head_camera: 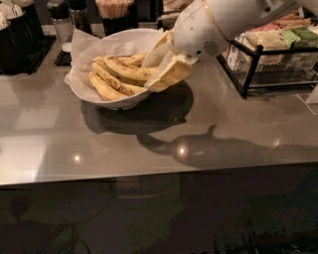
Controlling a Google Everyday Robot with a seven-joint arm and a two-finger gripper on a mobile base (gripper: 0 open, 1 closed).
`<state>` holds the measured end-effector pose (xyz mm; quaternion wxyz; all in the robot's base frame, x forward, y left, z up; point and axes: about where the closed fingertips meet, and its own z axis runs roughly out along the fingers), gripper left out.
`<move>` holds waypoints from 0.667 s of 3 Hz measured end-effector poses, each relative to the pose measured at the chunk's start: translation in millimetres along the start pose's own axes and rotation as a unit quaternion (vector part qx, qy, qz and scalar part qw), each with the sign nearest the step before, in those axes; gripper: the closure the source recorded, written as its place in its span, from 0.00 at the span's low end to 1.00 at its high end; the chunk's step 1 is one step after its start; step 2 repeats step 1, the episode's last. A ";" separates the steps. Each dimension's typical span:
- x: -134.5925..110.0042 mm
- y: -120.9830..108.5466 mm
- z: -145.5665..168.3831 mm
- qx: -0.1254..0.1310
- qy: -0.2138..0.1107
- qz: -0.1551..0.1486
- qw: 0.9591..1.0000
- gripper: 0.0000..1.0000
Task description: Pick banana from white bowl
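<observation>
The white bowl [115, 102] stands on the grey counter at the back left, lined with crinkled white paper [84, 47]. Several yellow, brown-speckled bananas [119, 69] lie in it. My gripper [149, 77] reaches down into the bowl over its right rim from the white arm [218, 20] at the upper right. Its two cream fingers [171, 74] are spread apart, one above and one below the right end of the top banana. I cannot tell whether they touch it.
A black wire rack [271, 54] with packets stands on the counter at the right, close to the arm. Dark containers and a cup of sticks [115, 10] stand behind the bowl. The counter's front edge [149, 173] runs across the middle of the view.
</observation>
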<state>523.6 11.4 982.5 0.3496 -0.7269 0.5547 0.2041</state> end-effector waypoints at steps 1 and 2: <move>2.7 22.6 -13.1 0.028 -0.018 0.013 0.999 1.00; 2.7 22.6 -13.1 0.028 -0.018 0.013 0.999 1.00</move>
